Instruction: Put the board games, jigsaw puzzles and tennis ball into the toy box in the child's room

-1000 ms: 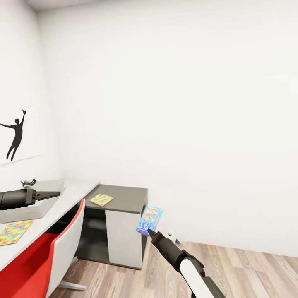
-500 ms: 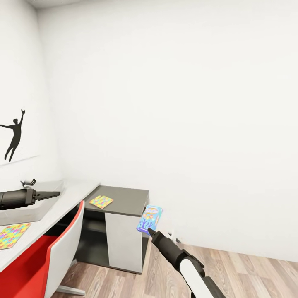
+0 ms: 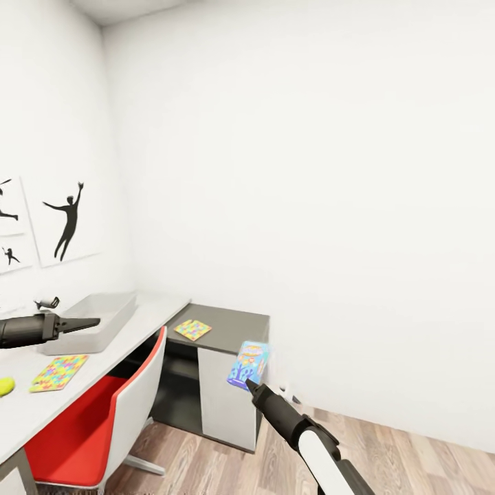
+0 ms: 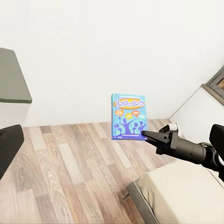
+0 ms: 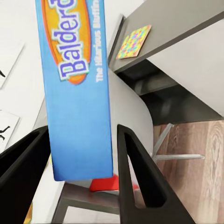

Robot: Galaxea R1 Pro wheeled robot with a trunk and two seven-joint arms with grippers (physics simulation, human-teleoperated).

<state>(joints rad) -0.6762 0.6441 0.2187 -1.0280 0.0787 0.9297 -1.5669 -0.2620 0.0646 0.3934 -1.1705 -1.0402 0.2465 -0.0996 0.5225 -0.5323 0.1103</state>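
Note:
My right gripper (image 3: 250, 383) is shut on a blue board game box (image 3: 249, 364), held upright over the floor to the right of the dark desk. In the right wrist view the box (image 5: 74, 70) stands between both black fingers (image 5: 135, 163). The left wrist view shows the same box (image 4: 128, 116) and the right gripper (image 4: 148, 136). My left gripper (image 3: 89, 322) hovers open and empty in front of the grey toy box (image 3: 96, 317) on the white table. One jigsaw puzzle (image 3: 59, 372) and the tennis ball (image 3: 5, 386) lie on that table. Another puzzle (image 3: 192, 329) lies on the dark desk (image 3: 234, 323).
A red and white chair (image 3: 103, 419) is pushed under the white table (image 3: 27, 405). Wood floor (image 3: 412, 447) stretches to the right below the white wall. Black silhouette pictures (image 3: 65, 220) hang on the left wall. A beige bed corner (image 4: 186, 196) appears in the left wrist view.
The camera has turned left, so the table and desk sit further right in the picture and the tennis ball has come into view. Both arms keep their pose; the box stays gripped.

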